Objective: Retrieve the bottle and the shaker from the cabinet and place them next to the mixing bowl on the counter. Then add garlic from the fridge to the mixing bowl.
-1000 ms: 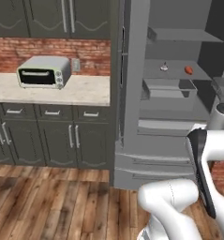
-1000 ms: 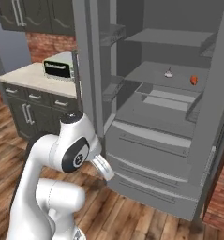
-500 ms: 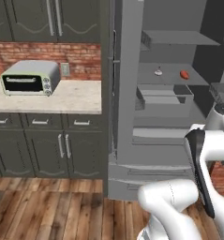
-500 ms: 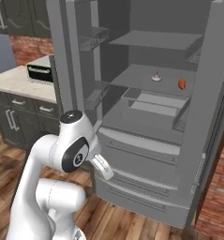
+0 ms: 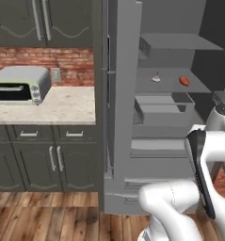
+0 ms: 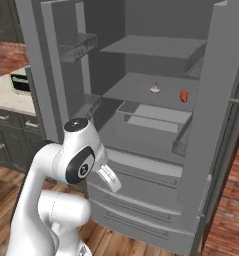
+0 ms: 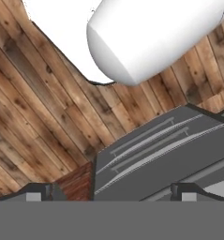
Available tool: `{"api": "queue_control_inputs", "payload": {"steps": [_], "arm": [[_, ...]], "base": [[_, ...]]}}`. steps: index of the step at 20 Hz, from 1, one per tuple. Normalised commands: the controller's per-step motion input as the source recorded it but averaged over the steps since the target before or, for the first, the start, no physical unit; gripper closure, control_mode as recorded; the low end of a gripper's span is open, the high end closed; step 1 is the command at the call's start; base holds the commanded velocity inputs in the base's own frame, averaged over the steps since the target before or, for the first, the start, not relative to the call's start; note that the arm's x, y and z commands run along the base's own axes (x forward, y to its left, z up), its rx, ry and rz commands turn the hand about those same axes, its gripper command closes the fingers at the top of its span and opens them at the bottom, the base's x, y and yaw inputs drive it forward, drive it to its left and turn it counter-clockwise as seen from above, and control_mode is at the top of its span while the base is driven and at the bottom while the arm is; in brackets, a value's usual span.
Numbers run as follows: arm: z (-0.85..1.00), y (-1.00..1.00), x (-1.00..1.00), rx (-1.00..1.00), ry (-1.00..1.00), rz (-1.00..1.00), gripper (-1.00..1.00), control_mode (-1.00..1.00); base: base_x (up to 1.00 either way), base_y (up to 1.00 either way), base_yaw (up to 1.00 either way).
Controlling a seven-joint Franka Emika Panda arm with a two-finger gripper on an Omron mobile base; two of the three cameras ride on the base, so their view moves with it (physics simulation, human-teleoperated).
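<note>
The fridge is seen standing open at the centre of the right base view, with a small pale garlic bulb on its middle shelf, just beside a red-orange item. The pincer is pointed down at the wooden floor, its tips set well apart with nothing between them. The red-orange item could be knocked during the reach, since it lies so near. No writing can be read on the toaster oven on the tabletop.
</note>
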Motion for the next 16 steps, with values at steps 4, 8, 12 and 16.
{"api": "queue_control_inputs", "payload": {"steps": [4, 8, 12, 16], "arm": [[0.0, 0.0, 0.0, 0.0, 0.0, 0.0, -1.0, 1.0], [0.0, 0.0, 0.0, 0.0, 0.0, 0.0, -1.0, 1.0], [0.0, 0.0, 0.0, 0.0, 0.0, 0.0, -1.0, 1.0], [0.0, 0.0, 0.0, 0.0, 0.0, 0.0, -1.0, 1.0]], "base": [[0.41, -0.06, -0.13], [0.54, -0.21, -0.03], [0.51, -0.07, 0.0], [0.55, -0.31, 0.0]]}}
